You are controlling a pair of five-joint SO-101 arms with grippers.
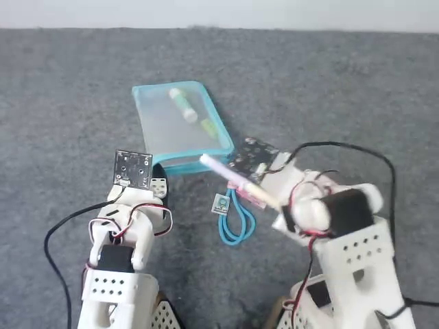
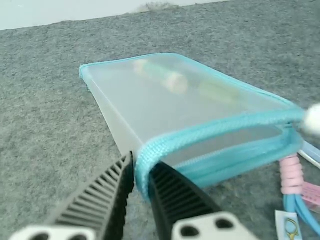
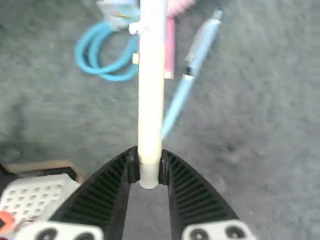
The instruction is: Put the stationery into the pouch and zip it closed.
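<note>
Grey carpet-like matting covers the table, with a pale strip of wall along the far edge. From the high view, the pouch (image 1: 180,130) – translucent, trimmed in teal – lies at about eleven o'clock from the centre, a green-and-white stick (image 1: 184,105) inside it. The left gripper (image 1: 162,173) sits at the pouch's seven o'clock corner. The right arm (image 1: 343,233) stands at about four o'clock and carries a pale marker (image 1: 230,176) whose tip points towards ten o'clock and lies just beside the pouch's near edge. A looped blue cord (image 1: 237,224) with a small tag (image 1: 221,204) lies at five o'clock from the pouch, a pink coil (image 1: 255,197) touching it.

From the left wrist view, that gripper's ribbed jaws are pinched together on the pouch's teal zipper edge. The stick shows through the wall, and the cord, coil and tag lie near the mouth.

From the right wrist view, the right gripper (image 3: 148,169) is clamped on the marker's end – the barrel runs straight out from the jaws. Below it on the matting lie a blue pen (image 3: 192,75) and the cord, near each other.
</note>
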